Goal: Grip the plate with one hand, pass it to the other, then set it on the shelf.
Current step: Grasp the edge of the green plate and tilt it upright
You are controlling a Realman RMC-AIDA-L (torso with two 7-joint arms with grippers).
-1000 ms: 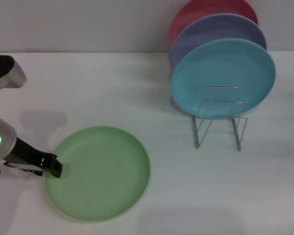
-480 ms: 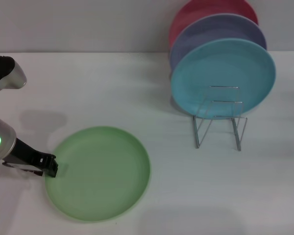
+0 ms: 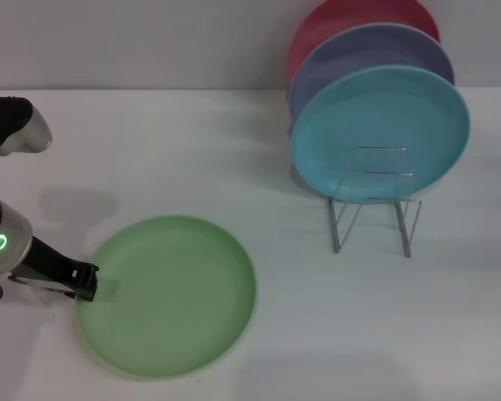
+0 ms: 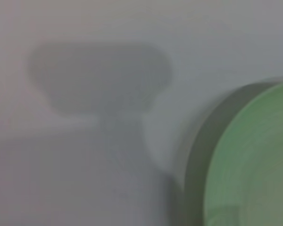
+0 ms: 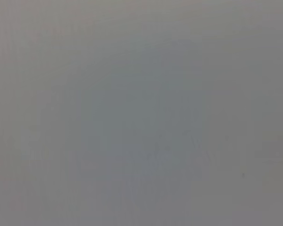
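Round, shallow, light green matte plastic plate [image 3: 169,295]: lies flat on the white table [image 3: 150,159], well apart from the rack, toward the robot and its left side. Its rim also shows in the left wrist view [image 4: 247,160].

Small silver wire dish shelf [image 3: 374,209]: stands upright on the table; its nearest slots hold nothing. Landmark for the entries below.

Turquoise round plate [image 3: 381,134]: on edge in the shelf, leaning back, front of the stack.

Lavender round plate [image 3: 363,52]: on edge just behind the turquoise one.

Red-pink round plate [image 3: 351,17]: on edge at the rear, mostly hidden.

Left gripper [image 3: 85,282]: low over the table at the green plate's edge farthest from the shelf, tip touching or overlapping the rim. Whether its jaws are clenched on the rim or released cannot be told.

Right gripper: out of sight; its wrist view shows only plain grey.
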